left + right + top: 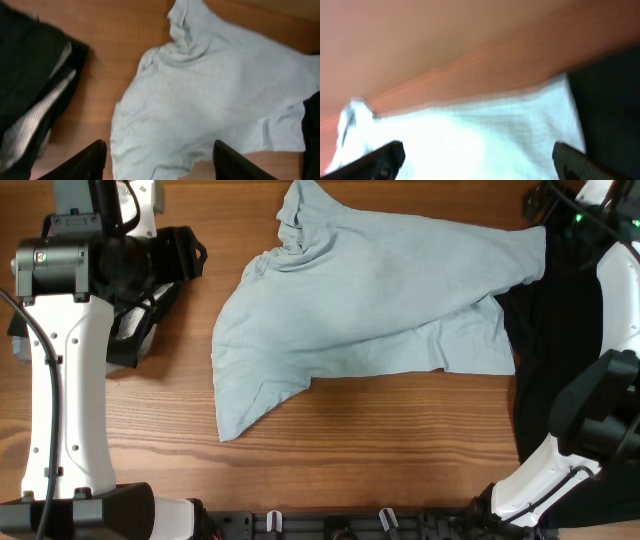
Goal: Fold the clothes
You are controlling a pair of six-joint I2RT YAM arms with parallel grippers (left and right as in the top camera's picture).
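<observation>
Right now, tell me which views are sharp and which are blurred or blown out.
Overhead: sharp and evenly lit, with the light blue shirt crisp against the table. Left wrist: slightly soft, though the shirt's folds are readable. Right wrist: heavily blurred, the shirt washed out to near white and its edges smeared.

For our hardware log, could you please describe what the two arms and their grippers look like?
The left arm and right arm have white rounded shells with black joints. A black cable trails along the left one; a green light glows on the right. Fingers are dark.
</observation>
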